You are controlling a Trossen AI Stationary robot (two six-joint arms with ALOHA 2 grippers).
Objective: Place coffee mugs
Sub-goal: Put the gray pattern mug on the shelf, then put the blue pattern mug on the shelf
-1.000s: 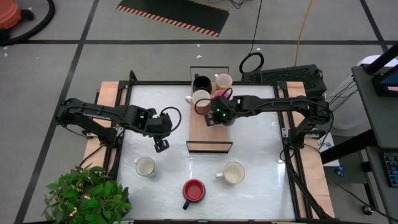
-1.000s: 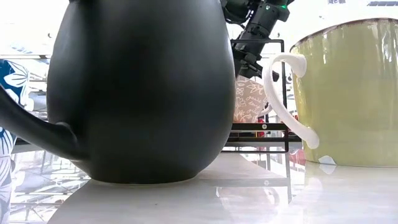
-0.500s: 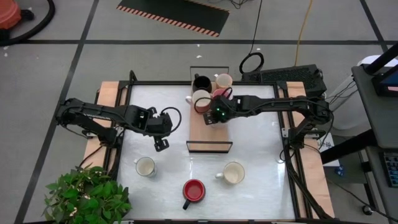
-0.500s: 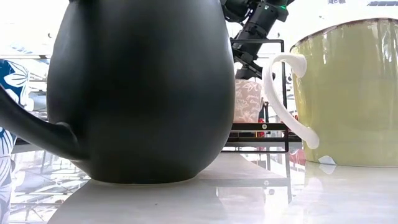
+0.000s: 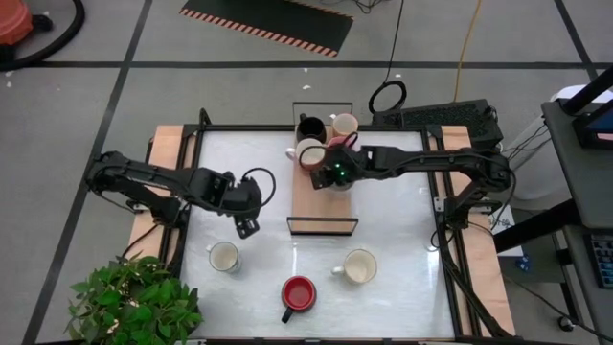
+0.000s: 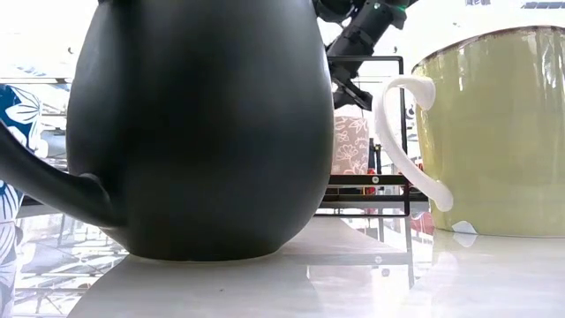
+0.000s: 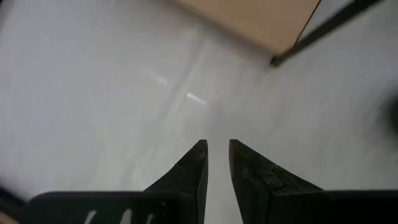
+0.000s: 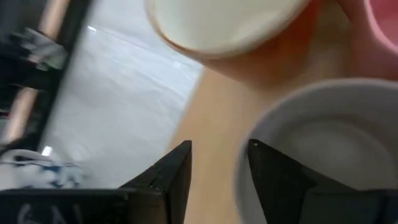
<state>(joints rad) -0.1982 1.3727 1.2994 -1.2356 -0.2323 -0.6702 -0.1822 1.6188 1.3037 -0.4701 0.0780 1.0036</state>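
Several mugs stand on the light-wood tray [image 5: 324, 206]: black [image 5: 309, 126], cream [image 5: 344, 125], cream [image 5: 308, 151], pink [image 5: 337, 145] and a grey mug [image 8: 323, 137], pale and patterned in the low view [image 6: 351, 146], upright on its base. My right gripper [image 5: 336, 174] hangs open just above that mug; in its wrist view [image 8: 217, 149] one finger stands over the inside of the rim and one outside it. My left gripper [image 5: 247, 225] is part open and empty over bare table left of the tray.
On the table's near half stand a cream mug [image 5: 223, 257], another cream mug [image 5: 360, 265] and a red-lined dark mug [image 5: 299, 292], which fills the low view [image 6: 203, 124]. A potted plant [image 5: 134, 299] stands at the near left corner. The tray's black wire frame [image 5: 323, 233] rises at its near end.
The grey mug hung tilted under my right gripper and now stands upright on the tray. My right gripper has since risen a little above its rim. My left arm has barely moved.
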